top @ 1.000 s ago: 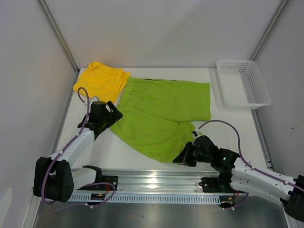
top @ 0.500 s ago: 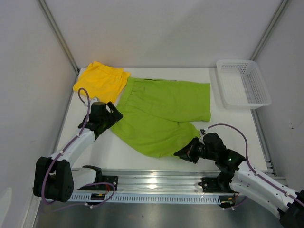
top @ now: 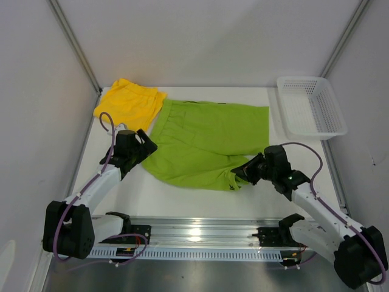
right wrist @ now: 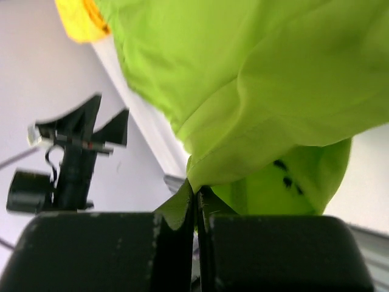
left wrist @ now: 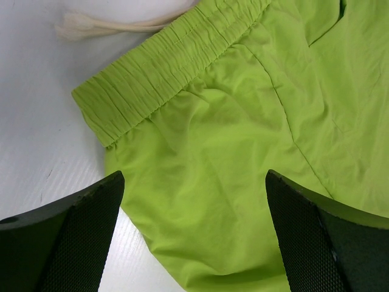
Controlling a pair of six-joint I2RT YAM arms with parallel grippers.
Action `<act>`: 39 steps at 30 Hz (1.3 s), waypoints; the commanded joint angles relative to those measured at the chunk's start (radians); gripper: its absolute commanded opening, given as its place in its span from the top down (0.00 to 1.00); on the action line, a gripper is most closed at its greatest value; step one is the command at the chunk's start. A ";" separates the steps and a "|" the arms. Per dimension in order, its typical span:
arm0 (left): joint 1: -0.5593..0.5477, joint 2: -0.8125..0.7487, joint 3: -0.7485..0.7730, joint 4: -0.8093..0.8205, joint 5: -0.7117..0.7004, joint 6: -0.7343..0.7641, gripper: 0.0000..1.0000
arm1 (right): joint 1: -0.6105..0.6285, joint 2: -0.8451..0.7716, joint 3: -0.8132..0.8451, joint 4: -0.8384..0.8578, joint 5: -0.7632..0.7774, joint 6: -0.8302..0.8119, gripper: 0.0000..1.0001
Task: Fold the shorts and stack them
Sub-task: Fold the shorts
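Note:
The lime green shorts (top: 206, 143) lie spread across the middle of the table, waistband to the left. My right gripper (top: 240, 174) is shut on the hem of their near leg (right wrist: 255, 152) and holds that fabric lifted and curled over. My left gripper (top: 146, 148) hovers open over the waistband corner (left wrist: 152, 91), its fingers (left wrist: 73, 237) astride the cloth without pinching it. A white drawstring (left wrist: 103, 25) trails from the waistband. The yellow shorts (top: 129, 103) sit folded at the back left, touching the green pair's corner.
A white mesh basket (top: 311, 106) stands at the back right corner. Grey walls close in on both sides and the back. A metal rail (top: 194, 234) runs along the near table edge between the arm bases.
My right gripper has swung up and back, dragging the green leg hem off the near edge and folding it back toward the middle. The left arm has stayed still.

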 commanded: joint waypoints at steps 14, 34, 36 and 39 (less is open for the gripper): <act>0.025 0.028 -0.045 0.042 0.023 0.023 0.01 | -0.141 0.361 0.240 0.066 -0.143 -0.501 0.84; 0.212 0.036 -0.111 0.094 0.150 0.040 0.01 | -0.102 0.206 0.056 -0.016 -0.192 -0.883 0.91; 0.212 0.047 -0.109 0.103 0.161 0.037 0.01 | -0.091 0.204 0.038 0.013 -0.211 -0.871 1.00; 0.211 0.045 -0.117 0.125 0.179 0.031 0.01 | -0.106 0.224 0.045 0.062 -0.232 -0.836 1.00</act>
